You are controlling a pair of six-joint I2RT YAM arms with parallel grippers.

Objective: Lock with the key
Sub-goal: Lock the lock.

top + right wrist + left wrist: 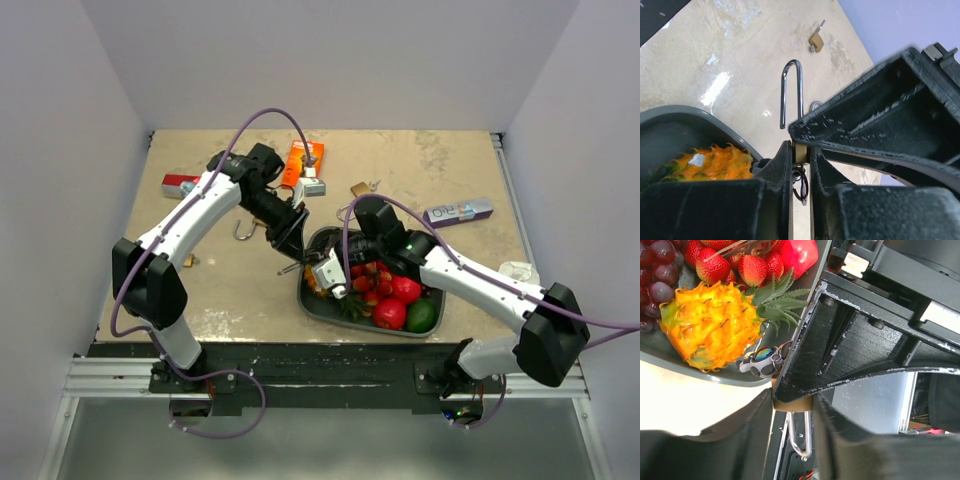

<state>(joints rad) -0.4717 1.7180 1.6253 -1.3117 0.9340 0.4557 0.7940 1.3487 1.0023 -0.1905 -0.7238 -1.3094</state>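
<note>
Far left on the surface (230,290), a red packet (180,183) is seen lying flat, and an open padlock lies nearer the middle. The left end effector (792,410) is reached in toward the centre and is opening around the brass padlock (800,150), with the body between its fingers above the tray's left rim. The lock's long axis is lined up with the right arm's reach. The shackle (791,92) is pointed left in the scene, away from the right wrist camera, and the keyed end is turned right. The shackle is seen standing out of the body, one leg ending free.

The right end effector (800,157) is met tip to tip with the left one. Its fingers are drawn in to a narrow slit on the lock's body. The blade is hidden, and only the key ring (801,185) is seen dangling in the slit.

Just beside and below, the grey tray (312,305) is filled with a yellow spiky fruit (715,325) and strawberries (752,269). Farther back, another padlock (358,188) lies on the surface, and a purple box (458,212) is set to its right.
</note>
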